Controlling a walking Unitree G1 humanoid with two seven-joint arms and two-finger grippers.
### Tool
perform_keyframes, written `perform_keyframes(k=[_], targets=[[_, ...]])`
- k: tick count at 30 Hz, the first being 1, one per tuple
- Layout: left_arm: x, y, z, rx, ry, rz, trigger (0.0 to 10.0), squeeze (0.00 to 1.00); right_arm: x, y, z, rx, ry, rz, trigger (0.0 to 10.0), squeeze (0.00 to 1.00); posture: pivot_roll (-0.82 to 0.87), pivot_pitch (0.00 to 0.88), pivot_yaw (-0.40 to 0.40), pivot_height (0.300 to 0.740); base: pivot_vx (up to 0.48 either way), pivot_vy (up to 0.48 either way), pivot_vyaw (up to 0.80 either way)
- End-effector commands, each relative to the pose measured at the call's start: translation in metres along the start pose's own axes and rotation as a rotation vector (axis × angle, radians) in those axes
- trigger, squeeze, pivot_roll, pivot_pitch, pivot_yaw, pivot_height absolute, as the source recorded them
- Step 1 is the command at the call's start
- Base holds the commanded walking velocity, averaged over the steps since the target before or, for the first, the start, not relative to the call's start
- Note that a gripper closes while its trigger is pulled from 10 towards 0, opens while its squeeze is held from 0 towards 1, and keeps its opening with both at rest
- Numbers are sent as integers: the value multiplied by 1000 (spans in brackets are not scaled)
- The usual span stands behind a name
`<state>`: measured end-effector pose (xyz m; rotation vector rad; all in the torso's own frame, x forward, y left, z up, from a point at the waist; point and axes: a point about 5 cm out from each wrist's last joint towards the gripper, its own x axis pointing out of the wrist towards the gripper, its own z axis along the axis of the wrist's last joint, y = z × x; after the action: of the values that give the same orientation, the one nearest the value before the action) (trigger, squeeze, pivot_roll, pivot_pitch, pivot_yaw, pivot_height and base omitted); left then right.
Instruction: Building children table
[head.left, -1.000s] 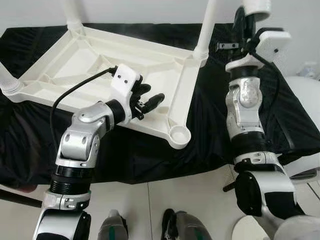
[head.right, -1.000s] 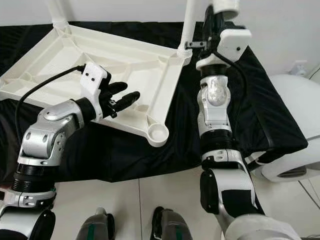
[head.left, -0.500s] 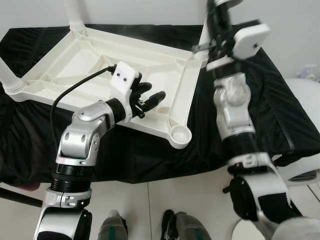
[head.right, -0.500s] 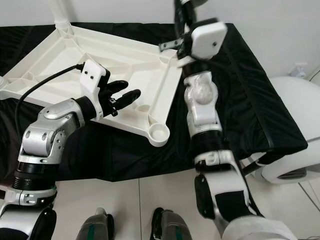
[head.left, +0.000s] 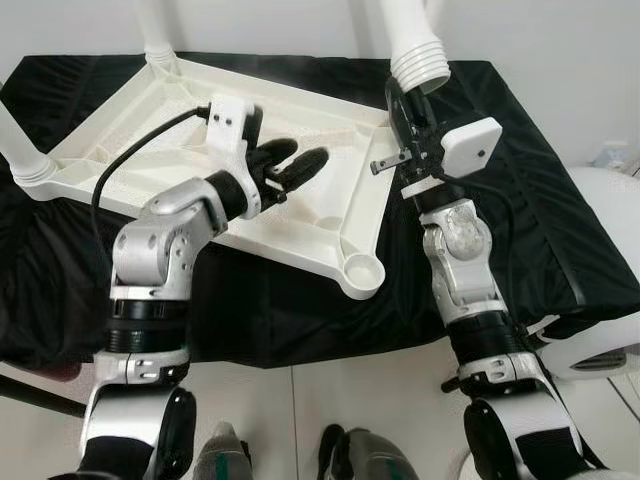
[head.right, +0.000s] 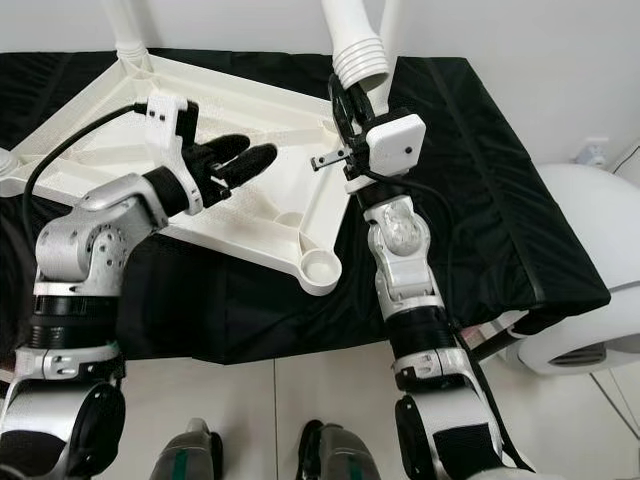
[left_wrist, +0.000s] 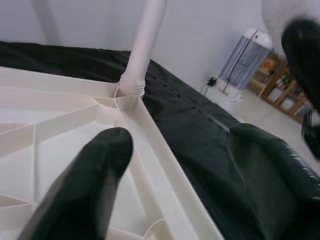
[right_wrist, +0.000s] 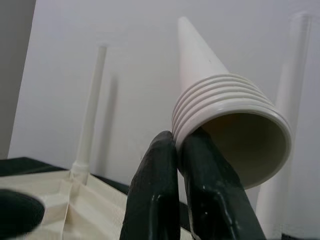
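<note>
Here the upturned tabletop (head.left: 250, 150) lies on the black-draped counter (head.left: 560, 230), sockets up; the right gripper (head.right: 352, 105) pinches a loose leg (head.right: 352, 35), the left gripper's (head.left: 295, 165) jaws spread above the tabletop.

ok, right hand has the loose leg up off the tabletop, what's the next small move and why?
Probably carry the leg, pinched at its ribbed rim by the right hand, toward the empty socket at the near corner of the upturned tabletop. The other corners in view already hold legs, and the left hand hovers open over the frame.
</note>
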<state>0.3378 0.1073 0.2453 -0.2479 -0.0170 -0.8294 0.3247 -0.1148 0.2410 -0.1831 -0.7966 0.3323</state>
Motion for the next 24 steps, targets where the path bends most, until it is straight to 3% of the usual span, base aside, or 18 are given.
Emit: perform_keyframes(k=[1,2,4,9,10,13,14,15,16,24], targets=[[3,1,-2,-68,1,-12,10000,1000,-4,1,3,15,1,18,10000,0,71,46,-64,740,0,0,0],[3,1,-2,-68,1,-12,10000,1000,-4,1,3,15,1,18,10000,0,71,46,-64,740,0,0,0],[7,3,1,-151,-29,-15,10000,1000,-13,2,0,39,29,24,10000,0,69,41,-65,740,0,0,0],[9,3,7,-211,-58,-37,10000,1000,-19,3,-1,40,48,30,10000,0,63,39,-61,740,0,0,0],[13,10,15,-260,-79,-21,10000,1000,-22,6,-1,34,54,60,10000,0,56,35,-57,740,0,0,0],[14,13,17,-276,-86,-12,10000,1000,-23,7,-1,33,56,71,10000,0,56,35,-57,740,0,0,0],[15,17,20,-312,-94,-5,10000,769,-24,9,-1,33,59,85,10000,0,53,35,-55,740,0,0,0],[15,17,20,-312,-94,-5,10000,769,-24,9,-1,33,59,85,10000,0,53,35,-55,740,0,0,0],[16,19,22,-334,-101,-6,10000,0,-26,11,-1,34,63,99,10000,0,50,33,-53,740,0,0,0],[24,20,24,-353,-86,-22,10000,0,-35,25,-2,66,102,186,10000,0,32,37,-39,740,0,0,0]])
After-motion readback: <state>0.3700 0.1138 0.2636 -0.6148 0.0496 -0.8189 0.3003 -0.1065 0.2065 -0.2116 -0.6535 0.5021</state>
